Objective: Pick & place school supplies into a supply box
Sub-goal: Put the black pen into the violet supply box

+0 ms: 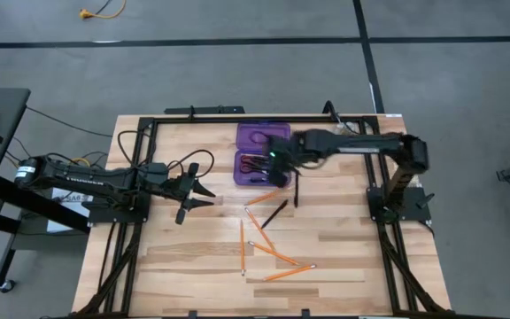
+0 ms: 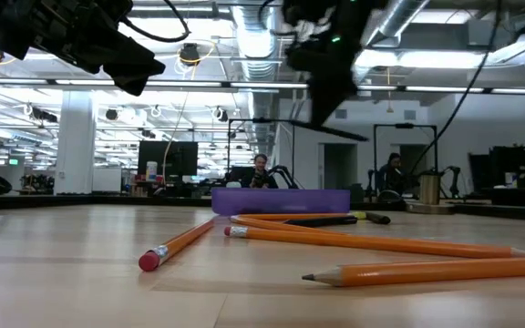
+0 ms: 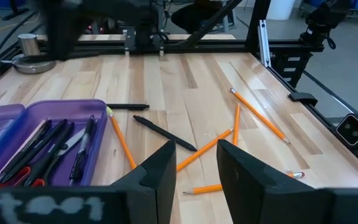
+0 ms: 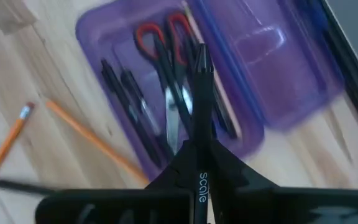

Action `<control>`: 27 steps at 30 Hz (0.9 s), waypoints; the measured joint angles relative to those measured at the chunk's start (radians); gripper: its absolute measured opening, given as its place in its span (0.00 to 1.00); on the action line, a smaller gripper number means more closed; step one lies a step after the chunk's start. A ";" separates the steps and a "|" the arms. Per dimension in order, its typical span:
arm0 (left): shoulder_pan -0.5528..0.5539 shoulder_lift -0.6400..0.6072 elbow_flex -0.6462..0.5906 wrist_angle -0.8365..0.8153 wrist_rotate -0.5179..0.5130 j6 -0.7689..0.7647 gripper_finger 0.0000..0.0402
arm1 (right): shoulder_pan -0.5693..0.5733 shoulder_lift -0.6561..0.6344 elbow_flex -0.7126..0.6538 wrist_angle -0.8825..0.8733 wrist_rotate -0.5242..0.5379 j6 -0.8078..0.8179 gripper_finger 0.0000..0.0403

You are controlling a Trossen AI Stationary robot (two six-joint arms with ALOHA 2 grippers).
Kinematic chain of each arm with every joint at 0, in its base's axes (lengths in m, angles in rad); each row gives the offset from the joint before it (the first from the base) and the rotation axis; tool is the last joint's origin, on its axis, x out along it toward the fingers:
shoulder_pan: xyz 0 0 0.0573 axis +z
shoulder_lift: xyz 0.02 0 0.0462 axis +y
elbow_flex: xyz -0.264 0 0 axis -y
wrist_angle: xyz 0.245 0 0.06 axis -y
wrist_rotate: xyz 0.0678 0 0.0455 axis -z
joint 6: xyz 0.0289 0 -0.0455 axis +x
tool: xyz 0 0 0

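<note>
Purple supply box lies partly hidden beneath right hand pinching a black pen.

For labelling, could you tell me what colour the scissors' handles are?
Red; the scissors show best in the right wrist view.

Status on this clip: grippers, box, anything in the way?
Right gripper over supply box, jaws shut on black pen. Left gripper open, idle left of the orange pencils. Nothing blocking the box.
</note>
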 joint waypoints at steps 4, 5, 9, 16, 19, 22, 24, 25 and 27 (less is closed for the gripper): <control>0.000 0.000 0.000 0.002 0.000 0.000 0.26 | -0.039 0.162 0.144 -0.007 -0.071 -0.140 0.00; 0.000 0.000 0.000 0.002 0.000 0.000 0.26 | -0.044 0.203 0.176 -0.010 -0.091 -0.169 0.00; 0.000 0.000 0.000 -0.004 0.000 0.000 0.26 | -0.055 0.312 0.265 -0.030 -0.130 -0.247 0.00; 0.000 0.000 0.000 -0.004 0.000 0.000 0.26 | -0.059 0.375 0.289 -0.023 -0.131 -0.280 0.06; 0.000 0.000 0.000 -0.003 0.000 0.000 0.26 | -0.061 0.388 0.289 -0.024 -0.132 -0.279 0.12; 0.000 0.000 0.000 -0.004 0.000 0.000 0.26 | -0.067 0.388 0.289 -0.027 -0.126 -0.278 0.18; 0.000 0.000 0.000 -0.003 0.000 0.000 0.26 | -0.067 0.387 0.289 -0.033 -0.125 -0.277 0.22; 0.000 0.000 0.000 -0.002 0.000 0.000 0.26 | -0.067 0.385 0.289 -0.037 -0.125 -0.277 0.24; 0.000 0.000 0.000 -0.001 0.000 0.000 0.26 | -0.067 0.378 0.289 -0.043 -0.124 -0.277 0.29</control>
